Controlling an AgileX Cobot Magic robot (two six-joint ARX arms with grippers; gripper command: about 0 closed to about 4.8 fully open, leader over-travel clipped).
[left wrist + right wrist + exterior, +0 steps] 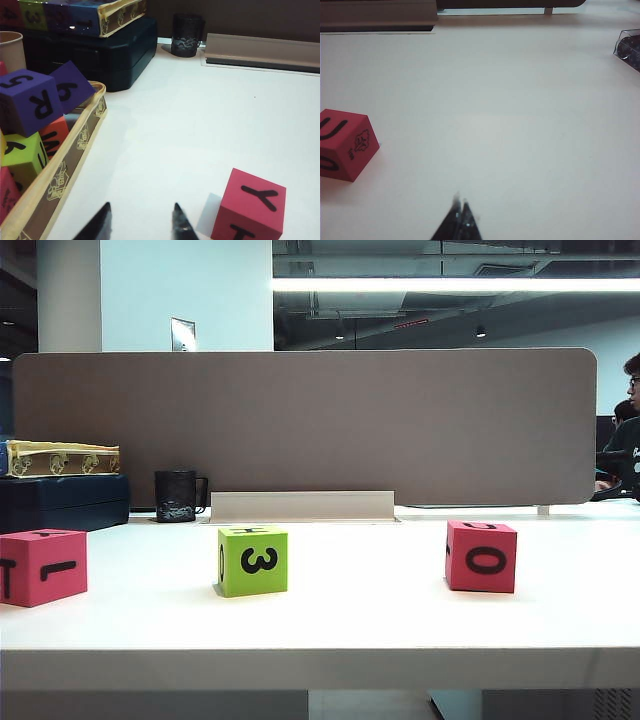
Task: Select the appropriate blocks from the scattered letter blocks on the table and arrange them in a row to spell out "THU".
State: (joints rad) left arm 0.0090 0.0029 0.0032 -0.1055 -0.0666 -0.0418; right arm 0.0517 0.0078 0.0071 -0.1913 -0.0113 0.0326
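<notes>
Three letter blocks sat well apart in a row on the desk (400, 625): red (42, 567) left, green (252, 560) middle, red (481, 556) right. The left claw (141, 220) hovered narrowly parted, empty; the right claw (460, 212) was closed, empty.

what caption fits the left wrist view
Open left gripper hovers over the white table beside a pinkish-red letter block.

Matt, foam-like blocks (252, 561) with printed black letters; smooth white table (380, 615), faintly sheeny; matt cloth-like divider (300, 425); glossy dark mug (176, 496); left gripper (141, 222), right gripper (460, 209): black plastic fingertips.
</notes>
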